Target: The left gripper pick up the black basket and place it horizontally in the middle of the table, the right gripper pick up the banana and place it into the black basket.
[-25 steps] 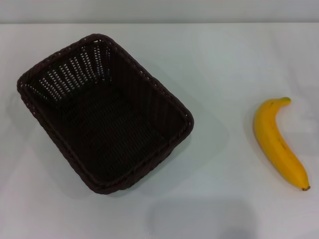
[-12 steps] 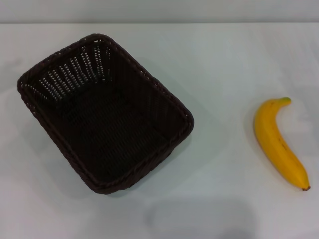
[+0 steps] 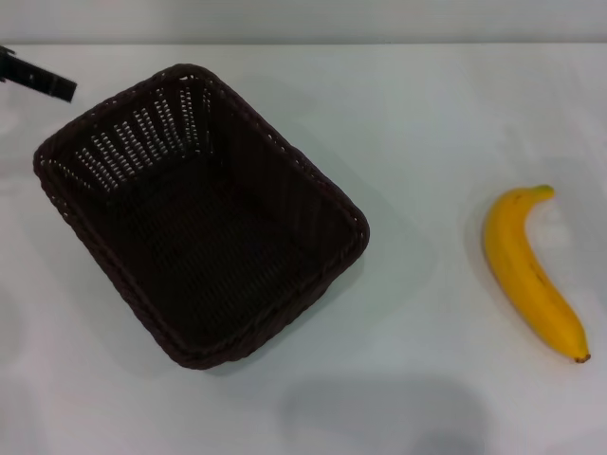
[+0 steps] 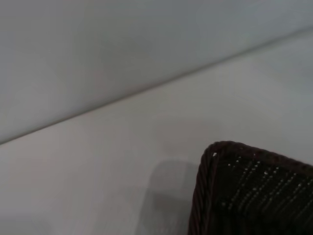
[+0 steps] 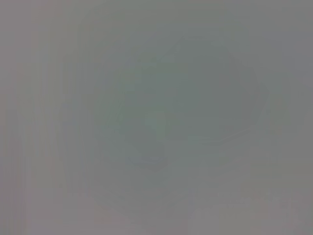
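The black basket (image 3: 204,218) stands empty on the white table (image 3: 417,123), left of centre, turned at a slant. One of its corners shows in the left wrist view (image 4: 244,191). The left gripper (image 3: 38,78) shows only as a slim black tip at the far left edge, beyond the basket's far left corner and apart from it. The banana (image 3: 531,275) lies on the table at the right, stem away from me and dark tip near me. The right gripper is out of view; the right wrist view shows only a plain grey blur.
The table's far edge meets a grey wall (image 3: 303,19) at the back. A soft shadow (image 3: 379,417) lies on the table near the front edge.
The left gripper's black tip has come into view at the far left edge. The basket and the banana have not moved.
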Robot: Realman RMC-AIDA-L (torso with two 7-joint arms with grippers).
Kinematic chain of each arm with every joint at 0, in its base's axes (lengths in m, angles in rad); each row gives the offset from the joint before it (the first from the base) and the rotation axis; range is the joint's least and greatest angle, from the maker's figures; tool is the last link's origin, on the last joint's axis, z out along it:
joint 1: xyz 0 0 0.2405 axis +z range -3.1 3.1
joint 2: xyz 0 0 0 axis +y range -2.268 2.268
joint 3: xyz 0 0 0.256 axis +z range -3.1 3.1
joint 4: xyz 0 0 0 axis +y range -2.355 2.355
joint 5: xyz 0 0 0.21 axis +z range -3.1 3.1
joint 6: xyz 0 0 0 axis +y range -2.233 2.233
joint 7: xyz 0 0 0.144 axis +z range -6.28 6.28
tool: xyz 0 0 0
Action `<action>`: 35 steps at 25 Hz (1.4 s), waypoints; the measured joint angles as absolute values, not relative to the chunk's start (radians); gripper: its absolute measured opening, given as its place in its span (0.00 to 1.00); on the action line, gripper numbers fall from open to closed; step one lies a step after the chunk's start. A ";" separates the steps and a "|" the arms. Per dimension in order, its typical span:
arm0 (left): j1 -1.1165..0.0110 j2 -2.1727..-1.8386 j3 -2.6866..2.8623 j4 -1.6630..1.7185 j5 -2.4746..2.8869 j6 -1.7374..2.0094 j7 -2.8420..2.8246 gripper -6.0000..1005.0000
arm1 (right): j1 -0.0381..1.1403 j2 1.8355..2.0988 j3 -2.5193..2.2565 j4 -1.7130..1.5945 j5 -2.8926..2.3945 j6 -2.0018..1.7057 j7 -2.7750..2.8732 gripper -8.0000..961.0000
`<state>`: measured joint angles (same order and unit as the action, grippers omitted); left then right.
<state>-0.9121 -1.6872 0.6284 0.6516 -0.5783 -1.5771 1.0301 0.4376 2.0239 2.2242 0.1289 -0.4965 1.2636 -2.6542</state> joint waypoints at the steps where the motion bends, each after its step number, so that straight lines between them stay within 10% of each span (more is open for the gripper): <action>1: -0.933 -1.697 0.642 0.652 -0.545 -1.572 1.023 0.88 | 0.437 2.024 2.224 0.129 -0.497 1.264 -2.653 0.89; 24: -0.918 -1.842 0.714 0.531 -0.544 -1.205 1.220 0.88 | 0.433 2.026 2.223 0.120 -0.497 1.285 -2.631 0.89; 35: -0.895 -1.849 0.714 0.528 -0.613 -1.199 1.265 0.65 | 0.433 2.026 2.223 0.120 -0.497 1.286 -2.624 0.89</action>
<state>-0.8948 -1.8491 0.7140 0.5277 -0.6135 -1.1986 1.2648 0.4330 2.0264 2.2226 0.1196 -0.4971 1.2855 -2.6241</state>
